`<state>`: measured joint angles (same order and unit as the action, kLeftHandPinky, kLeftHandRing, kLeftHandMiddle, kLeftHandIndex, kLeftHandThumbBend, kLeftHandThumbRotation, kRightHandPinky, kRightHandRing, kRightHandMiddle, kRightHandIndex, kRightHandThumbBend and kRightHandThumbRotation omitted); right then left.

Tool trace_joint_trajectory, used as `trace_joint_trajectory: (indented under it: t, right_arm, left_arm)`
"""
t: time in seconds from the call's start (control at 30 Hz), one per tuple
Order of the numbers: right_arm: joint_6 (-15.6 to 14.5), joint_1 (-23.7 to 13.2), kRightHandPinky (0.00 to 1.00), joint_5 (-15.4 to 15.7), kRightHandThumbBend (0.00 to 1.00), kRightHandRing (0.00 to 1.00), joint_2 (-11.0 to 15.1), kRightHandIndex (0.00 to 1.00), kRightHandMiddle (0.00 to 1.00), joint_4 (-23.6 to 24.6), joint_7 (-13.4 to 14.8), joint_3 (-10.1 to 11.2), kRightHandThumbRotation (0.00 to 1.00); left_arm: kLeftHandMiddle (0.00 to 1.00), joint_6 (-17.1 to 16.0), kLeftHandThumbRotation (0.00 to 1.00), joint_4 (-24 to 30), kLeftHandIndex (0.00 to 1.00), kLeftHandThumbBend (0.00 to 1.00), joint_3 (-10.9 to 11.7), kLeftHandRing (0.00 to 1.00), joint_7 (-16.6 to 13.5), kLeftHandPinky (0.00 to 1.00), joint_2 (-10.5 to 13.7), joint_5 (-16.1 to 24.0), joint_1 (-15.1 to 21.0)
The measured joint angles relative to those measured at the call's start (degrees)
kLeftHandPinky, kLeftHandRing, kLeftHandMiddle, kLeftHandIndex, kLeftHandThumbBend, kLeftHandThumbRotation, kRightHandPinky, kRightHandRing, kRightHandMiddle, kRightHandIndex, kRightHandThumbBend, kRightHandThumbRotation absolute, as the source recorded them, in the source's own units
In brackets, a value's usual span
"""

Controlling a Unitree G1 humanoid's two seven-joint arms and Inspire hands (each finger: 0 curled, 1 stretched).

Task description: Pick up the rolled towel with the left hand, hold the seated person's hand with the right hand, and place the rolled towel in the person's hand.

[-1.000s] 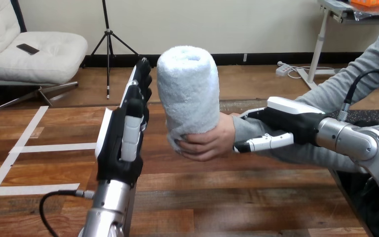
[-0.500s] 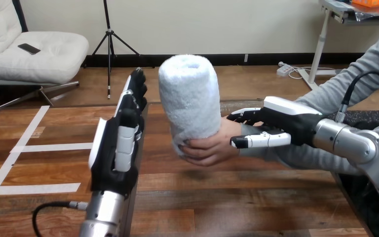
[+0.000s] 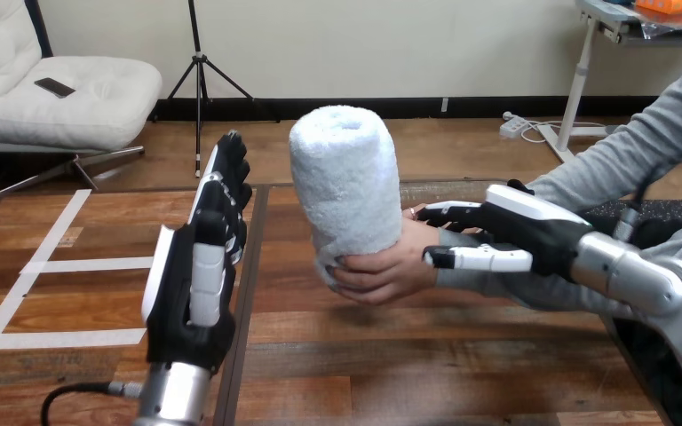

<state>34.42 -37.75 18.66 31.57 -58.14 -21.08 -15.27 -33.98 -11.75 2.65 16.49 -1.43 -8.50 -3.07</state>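
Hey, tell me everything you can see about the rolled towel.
The rolled towel is a pale, fluffy terry cylinder with a dimple in its top end. It stands upright above the table, its lower end gripped by the person's hand, whose fingers wrap round its front. The left hand stands apart at its left, fingers straight, not touching it.

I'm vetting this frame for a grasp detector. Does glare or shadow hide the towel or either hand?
Head view: even light, no hard glare; the towel is bright with soft shading low down, where the person's hand grips it; the left hand has a dark black palm, but its outline reads against the table; the right hand has a bright white shell, not blown out.
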Motion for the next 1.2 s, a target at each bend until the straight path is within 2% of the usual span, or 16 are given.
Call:
trace_joint_trajectory:
  t: [0.23,0.43,0.63,1.2]
  right_arm:
    - [0.10,4.35,0.82,-5.05,1.00,0.90,-0.13,0.93,0.92,3.57,0.57,3.39,1.00]
    - [0.18,8.81,0.86,-10.46,1.00,0.92,-0.81,0.93,0.93,8.50,0.69,6.71,1.00]
    - [0.21,13.28,0.89,-14.99,1.00,0.93,-2.03,0.93,0.93,14.08,0.81,9.02,1.00]
    - [-0.77,26.04,0.96,-23.12,1.00,0.96,-5.65,0.96,0.97,29.64,0.50,10.63,1.00]
  left_arm:
    - [0.98,0.02,0.98,1.75,0.97,0.92,-0.09,0.97,0.10,0.95,0.38,-0.21,-2.56]
    - [0.98,0.02,0.98,2.81,0.97,0.88,-0.10,0.97,0.46,0.94,0.49,-0.67,-4.49]
    - [0.97,0.01,0.98,3.46,0.97,0.86,-0.17,0.96,1.07,0.93,0.57,-1.10,-6.04]
    - [0.97,-0.64,0.97,4.63,0.96,0.81,-1.00,0.94,3.09,0.90,1.14,-2.04,-10.84]
